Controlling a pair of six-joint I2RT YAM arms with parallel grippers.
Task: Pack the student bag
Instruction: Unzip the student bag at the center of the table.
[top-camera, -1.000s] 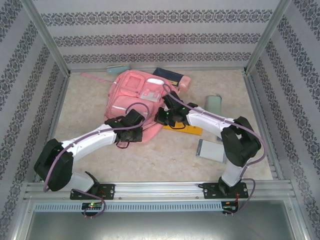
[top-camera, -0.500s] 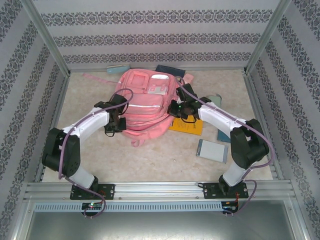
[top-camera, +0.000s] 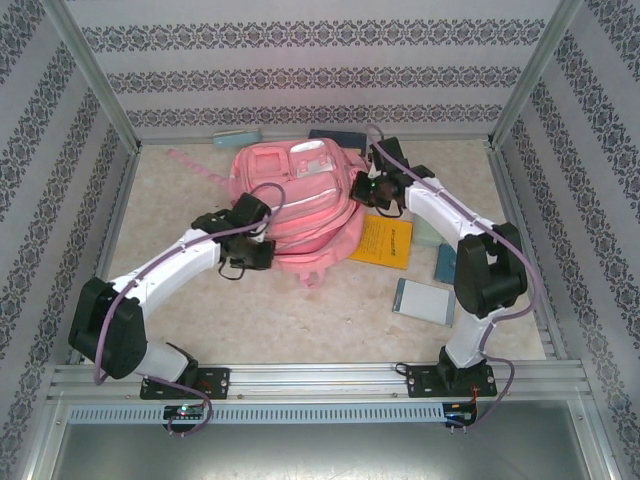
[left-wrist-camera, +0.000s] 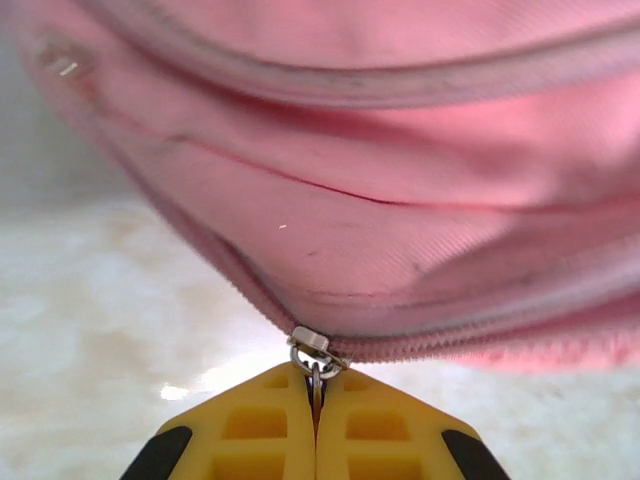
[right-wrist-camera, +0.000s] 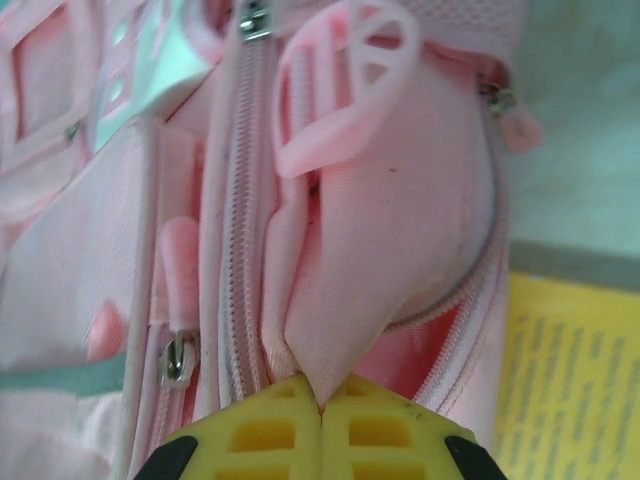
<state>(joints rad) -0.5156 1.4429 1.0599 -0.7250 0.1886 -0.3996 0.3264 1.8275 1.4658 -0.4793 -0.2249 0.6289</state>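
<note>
The bag (top-camera: 300, 215) is seen lying flat in the middle of the counter (top-camera: 180, 300), pockets upward and top toward the near side. The left hand (top-camera: 263, 245) is placed at the bag's near left edge. In the left wrist view its yellow fingers (left-wrist-camera: 260, 430) are pressed together on a metal zip pull (left-wrist-camera: 316, 352) at the bag's near seam, with the counter seen beneath.

The right hand (top-camera: 364, 187) is set against the middle of the bag's right edge. In the right wrist view its fingers (right-wrist-camera: 390, 435) are closed on a fold of the bag's pink cloth, beside an open zip. A pink plastic ring (right-wrist-camera: 345, 80) is seen above that fold.

A yellow book (top-camera: 386, 243) is laid just right of the bag; lines of dark print are carried on it, too blurred to be read. A pale notebook (top-camera: 425, 300) and a blue book (top-camera: 445, 262) are found further right, and a dark book (top-camera: 335, 136) by the far wall.
</note>
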